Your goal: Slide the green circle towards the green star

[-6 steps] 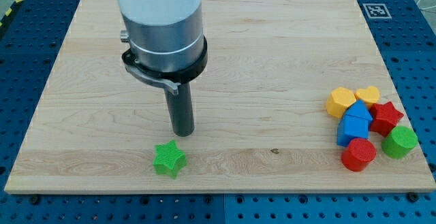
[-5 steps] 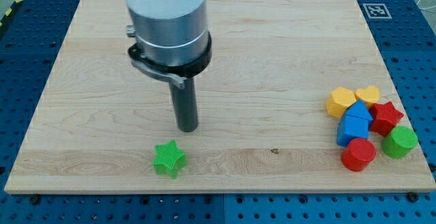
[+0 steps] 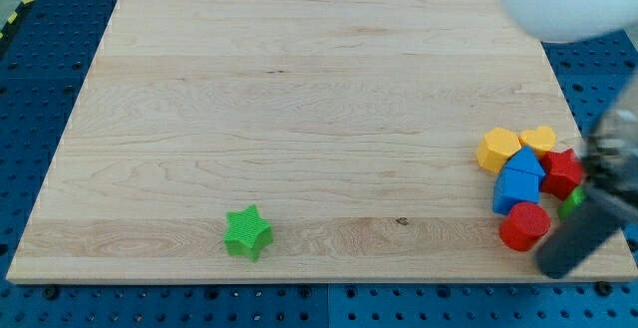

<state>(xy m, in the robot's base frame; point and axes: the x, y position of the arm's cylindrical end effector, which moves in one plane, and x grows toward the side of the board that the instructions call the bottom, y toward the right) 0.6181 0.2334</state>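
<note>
The green star [image 3: 247,232] lies near the view's bottom edge, left of centre, on the wooden board [image 3: 299,89]. The green circle [image 3: 568,206] is at the far right; only a sliver of it shows behind my blurred dark rod. My tip [image 3: 552,266] is at the view's bottom right, just right of the red circle [image 3: 524,226] and below the green circle. Whether it touches the green circle I cannot tell.
A cluster of blocks sits at the right: an orange hexagon [image 3: 498,151], a yellow heart [image 3: 539,139], a red star [image 3: 564,171] and a blue block [image 3: 519,180]. The arm's white body [image 3: 558,4] fills the top right corner. The board's right edge is close.
The arm has swung fast from above the green star at the left to the far right. The rod now covers most of the green circle. The blocks have not visibly moved.
</note>
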